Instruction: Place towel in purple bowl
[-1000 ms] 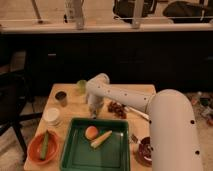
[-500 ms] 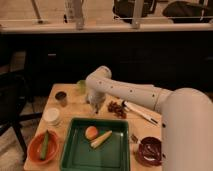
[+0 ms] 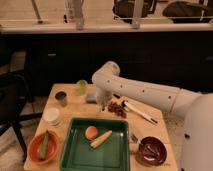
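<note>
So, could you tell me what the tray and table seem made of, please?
Tray: probably plastic, with smooth, even green walls. Table: likely wood, matte light brown. The gripper hangs over the table beside the towel.

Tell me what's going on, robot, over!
Gripper raised over the table's back, right beside the towel. Towel on the table, not in the purple bowl. Brown snack pile and white utensil lie between.
</note>
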Robot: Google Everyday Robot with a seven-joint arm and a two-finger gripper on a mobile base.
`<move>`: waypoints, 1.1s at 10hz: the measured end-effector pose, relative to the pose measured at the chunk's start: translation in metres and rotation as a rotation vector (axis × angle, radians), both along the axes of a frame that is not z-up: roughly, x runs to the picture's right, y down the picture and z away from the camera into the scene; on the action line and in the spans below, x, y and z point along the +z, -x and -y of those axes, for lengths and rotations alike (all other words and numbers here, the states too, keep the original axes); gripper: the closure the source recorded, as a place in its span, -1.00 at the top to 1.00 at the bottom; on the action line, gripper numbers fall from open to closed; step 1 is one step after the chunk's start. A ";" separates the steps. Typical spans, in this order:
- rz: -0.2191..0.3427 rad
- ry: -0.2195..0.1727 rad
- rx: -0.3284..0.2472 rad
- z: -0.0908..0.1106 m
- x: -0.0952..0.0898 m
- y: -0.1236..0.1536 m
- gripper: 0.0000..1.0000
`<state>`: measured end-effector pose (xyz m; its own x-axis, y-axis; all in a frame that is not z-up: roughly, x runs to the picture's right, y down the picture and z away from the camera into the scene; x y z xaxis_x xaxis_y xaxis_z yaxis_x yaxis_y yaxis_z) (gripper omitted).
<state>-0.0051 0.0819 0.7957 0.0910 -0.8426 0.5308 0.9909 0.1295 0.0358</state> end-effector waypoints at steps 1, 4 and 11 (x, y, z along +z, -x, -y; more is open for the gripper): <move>-0.004 -0.001 0.007 -0.005 -0.012 -0.007 -1.00; -0.026 -0.008 0.027 -0.016 -0.036 -0.026 -1.00; -0.153 -0.049 0.180 -0.048 -0.084 -0.108 -1.00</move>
